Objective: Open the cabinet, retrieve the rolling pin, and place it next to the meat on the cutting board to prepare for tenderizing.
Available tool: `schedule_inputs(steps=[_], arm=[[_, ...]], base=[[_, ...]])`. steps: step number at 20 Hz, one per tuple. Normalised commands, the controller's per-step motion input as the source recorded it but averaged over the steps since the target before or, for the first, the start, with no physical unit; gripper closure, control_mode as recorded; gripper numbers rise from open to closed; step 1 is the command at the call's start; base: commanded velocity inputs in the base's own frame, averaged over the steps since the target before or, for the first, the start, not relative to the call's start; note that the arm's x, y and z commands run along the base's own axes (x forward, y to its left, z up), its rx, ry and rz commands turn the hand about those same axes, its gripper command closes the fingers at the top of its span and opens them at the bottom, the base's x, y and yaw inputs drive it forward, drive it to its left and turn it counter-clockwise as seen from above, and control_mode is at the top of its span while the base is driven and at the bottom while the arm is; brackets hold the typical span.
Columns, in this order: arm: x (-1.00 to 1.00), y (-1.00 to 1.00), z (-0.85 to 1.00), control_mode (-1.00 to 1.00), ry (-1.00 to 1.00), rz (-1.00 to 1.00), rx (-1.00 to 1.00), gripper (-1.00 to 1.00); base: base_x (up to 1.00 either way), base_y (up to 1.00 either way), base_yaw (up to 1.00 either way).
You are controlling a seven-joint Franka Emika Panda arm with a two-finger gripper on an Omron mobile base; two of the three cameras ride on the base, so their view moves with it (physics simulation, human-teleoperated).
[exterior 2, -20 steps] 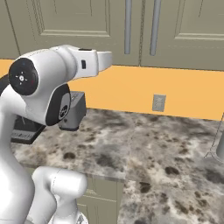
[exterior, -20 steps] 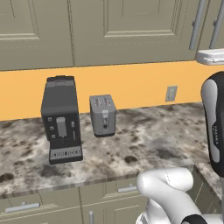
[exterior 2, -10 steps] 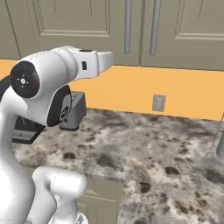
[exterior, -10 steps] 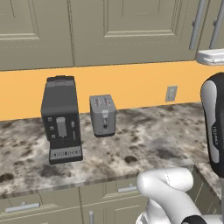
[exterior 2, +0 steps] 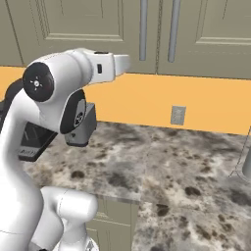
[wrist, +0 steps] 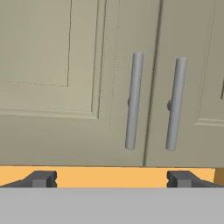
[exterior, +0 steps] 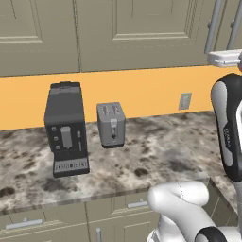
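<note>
The claw (wrist: 112, 178) hangs spread and empty, barely moved from a second ago, facing the closed cabinet (wrist: 78, 87); its two bar handles (wrist: 133, 100) sit at twelve o'clock, so opening has not begun

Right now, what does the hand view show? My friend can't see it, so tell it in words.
Two closed taupe doors of the cabinet face the camera, each with a long grey bar handle beside the middle seam. The pincer is open just below them, touching nothing, with an orange wall strip behind its tips.
</note>
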Motion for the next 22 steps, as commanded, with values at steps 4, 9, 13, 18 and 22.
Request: schedule_inputs(steps=[4, 9, 13, 18, 22], arm=[[0.48, -0.04, 0.00, -1.00, 0.00, 0.00, 0.00, -1.00], [0.38, -0.25, 0.00, -1.00, 0.00, 0.07, 0.00, -1.00], [0.25, -0.42, 0.00, -1.00, 0.00, 0.11, 0.00, -1.00], [0.34, -0.34, 0.00, -1.00, 0.00, 0.10, 0.00, -1.00], [0.46, -0.14, 0.00, -1.00, 0.00, 0.05, 0.00, -1.00]], base=[[0.00, 0.00, 0.00], [0.00, 0.00, 0.00], [0.00, 0.00, 0.00], [0.00, 0.00, 0.00], [0.00, 0.00, 0.00]])
